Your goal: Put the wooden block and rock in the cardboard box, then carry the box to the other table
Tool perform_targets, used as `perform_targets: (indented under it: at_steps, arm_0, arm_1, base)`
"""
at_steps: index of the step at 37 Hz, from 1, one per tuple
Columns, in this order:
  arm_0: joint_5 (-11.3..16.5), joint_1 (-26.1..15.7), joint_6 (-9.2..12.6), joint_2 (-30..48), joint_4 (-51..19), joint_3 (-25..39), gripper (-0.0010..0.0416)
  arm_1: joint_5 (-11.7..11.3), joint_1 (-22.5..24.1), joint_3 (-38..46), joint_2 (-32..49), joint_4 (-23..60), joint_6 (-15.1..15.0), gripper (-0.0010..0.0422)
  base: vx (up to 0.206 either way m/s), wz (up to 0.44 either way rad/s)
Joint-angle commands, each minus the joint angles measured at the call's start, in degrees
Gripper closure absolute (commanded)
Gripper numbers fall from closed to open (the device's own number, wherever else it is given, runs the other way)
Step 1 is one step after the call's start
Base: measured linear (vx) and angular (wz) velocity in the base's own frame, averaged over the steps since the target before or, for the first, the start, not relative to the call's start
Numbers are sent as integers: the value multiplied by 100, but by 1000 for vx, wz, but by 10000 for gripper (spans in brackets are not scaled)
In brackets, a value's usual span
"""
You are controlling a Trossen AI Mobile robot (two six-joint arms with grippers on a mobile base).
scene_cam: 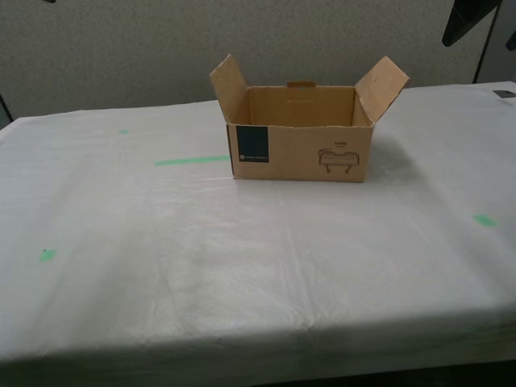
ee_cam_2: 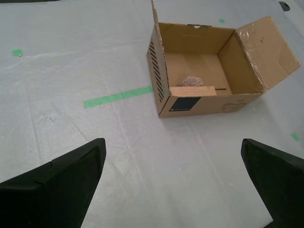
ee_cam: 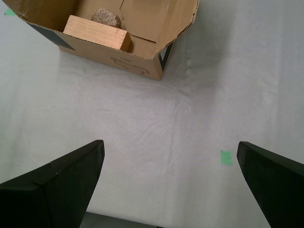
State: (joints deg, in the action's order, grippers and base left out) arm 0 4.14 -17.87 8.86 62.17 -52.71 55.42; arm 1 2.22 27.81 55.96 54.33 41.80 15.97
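The cardboard box (scene_cam: pixel 300 151) stands open on the white-sheeted other table (scene_cam: pixel 242 274), its side flaps spread and the teal label facing the exterior view. Inside it lie the wooden block (ee_cam_2: pixel 192 90) and, just behind it, the rock (ee_cam_2: pixel 192 80). From the other side, the wooden block (ee_cam: pixel 97 32) and rock (ee_cam: pixel 107 17) show over the wall of the box (ee_cam: pixel 137 61). My second gripper (ee_cam_2: pixel 172 152) hovers open above the sheet, well short of the box (ee_cam_2: pixel 209 105). My first gripper (ee_cam: pixel 170 152) is also open and empty, back from the box's other side.
Green tape marks dot the sheet: a strip (scene_cam: pixel 192 160) beside the box and small squares (scene_cam: pixel 484 219) (scene_cam: pixel 47 255). A dark arm part (scene_cam: pixel 468 20) hangs at the exterior view's top right. A small dark object (scene_cam: pixel 504 94) lies at the table's far edge there.
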Motion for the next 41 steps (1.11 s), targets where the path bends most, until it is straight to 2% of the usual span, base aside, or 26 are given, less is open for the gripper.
perform_targets:
  at_steps: [1,41]
  arm_0:
    - [-26,2,17,0,0,2,16]
    - [-26,2,17,0,-2,2,17]
  arm_1:
    - [11,0,4,2,-11,7,23]
    - [9,-2,4,2,-11,7,23]
  base:
    - [0,0]
    - [0,0]
